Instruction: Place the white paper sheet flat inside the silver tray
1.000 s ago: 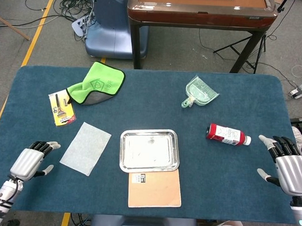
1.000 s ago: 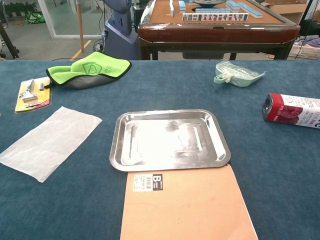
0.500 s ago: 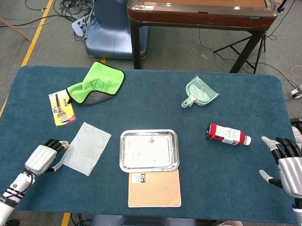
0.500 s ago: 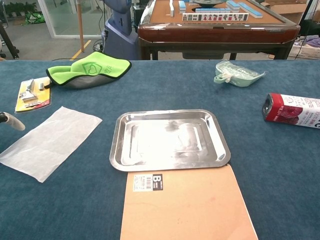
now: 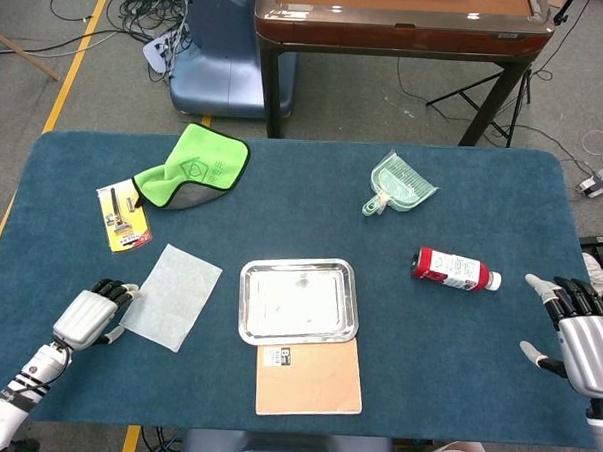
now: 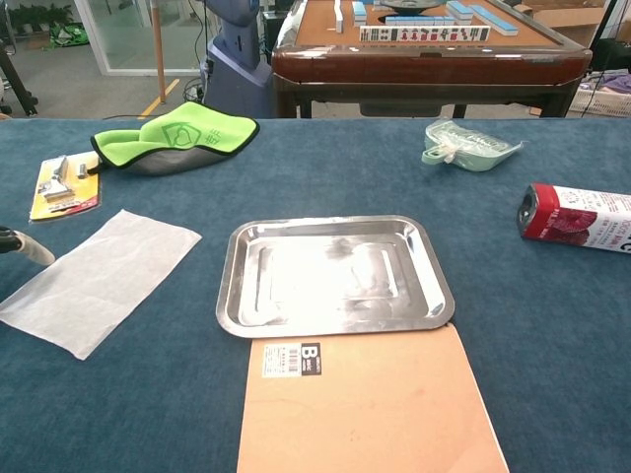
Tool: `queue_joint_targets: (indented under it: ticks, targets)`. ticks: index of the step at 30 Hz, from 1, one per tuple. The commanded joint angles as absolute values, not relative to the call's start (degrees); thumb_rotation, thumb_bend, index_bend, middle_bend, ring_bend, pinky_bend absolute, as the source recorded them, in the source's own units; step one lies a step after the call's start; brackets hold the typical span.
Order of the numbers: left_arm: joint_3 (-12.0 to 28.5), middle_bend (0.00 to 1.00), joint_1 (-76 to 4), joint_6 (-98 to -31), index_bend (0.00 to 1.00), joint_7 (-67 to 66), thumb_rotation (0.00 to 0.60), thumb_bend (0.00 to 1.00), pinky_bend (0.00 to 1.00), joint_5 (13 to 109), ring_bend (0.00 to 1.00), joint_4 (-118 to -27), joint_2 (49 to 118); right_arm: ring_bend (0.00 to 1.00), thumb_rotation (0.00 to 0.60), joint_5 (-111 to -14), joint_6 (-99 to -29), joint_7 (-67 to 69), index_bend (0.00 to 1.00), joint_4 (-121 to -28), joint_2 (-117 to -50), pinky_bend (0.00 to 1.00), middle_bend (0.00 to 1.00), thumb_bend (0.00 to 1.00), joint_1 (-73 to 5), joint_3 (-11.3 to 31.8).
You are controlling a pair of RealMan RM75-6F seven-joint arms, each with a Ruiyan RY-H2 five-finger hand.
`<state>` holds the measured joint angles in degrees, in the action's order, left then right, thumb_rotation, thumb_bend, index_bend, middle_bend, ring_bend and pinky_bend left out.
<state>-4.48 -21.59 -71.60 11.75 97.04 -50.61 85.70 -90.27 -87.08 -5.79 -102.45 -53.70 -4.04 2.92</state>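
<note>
The white paper sheet [image 5: 171, 296] lies flat on the blue table, to the left of the silver tray [image 5: 347, 304]. The tray holds nothing. My left hand [image 5: 90, 315] sits low at the sheet's left edge, with its pale fingertips [image 5: 115, 291] reaching that edge and nothing held in it. In the chest view only one pale fingertip [image 6: 22, 243] shows, by the paper sheet [image 6: 99, 279], left of the tray [image 6: 229, 286]. My right hand [image 5: 585, 343] hovers open with its fingers apart at the table's right edge, far from both.
A brown board [image 5: 308, 376] lies tucked under the tray's front rim. A red bottle [image 5: 452, 269] lies to the right, with a green dustpan [image 5: 398, 183] behind it. A green cloth [image 5: 194, 166] and a yellow packet [image 5: 122, 216] are at the back left.
My left hand has moved down toward the table until its fingertips reach the paper's left edge. The right hand has barely moved. The paper and the tray have not moved.
</note>
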Motion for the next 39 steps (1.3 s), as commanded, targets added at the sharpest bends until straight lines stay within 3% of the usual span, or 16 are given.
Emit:
queue_joint_targets:
  ticks: [1,39]
  targets:
    - [-4.64,0.22,-21.63,-71.54,0.23,11.77,0.6,0.25,0.16,96.87,0.18,-50.61,85.69,0.14,0.6,-90.32,-87.13,-5.8,0.17,-102.44,-53.71,0.17,0.25,0.11,-3.99,2.91]
    - [-5.25,0.22,-23.08,-69.37,0.23,12.13,0.6,0.24,0.16,94.48,0.17,-51.04,86.59,0.14,0.6,-90.58,-88.94,-5.32,0.17,-102.09,-53.68,0.17,0.25,0.11,-2.28,2.6]
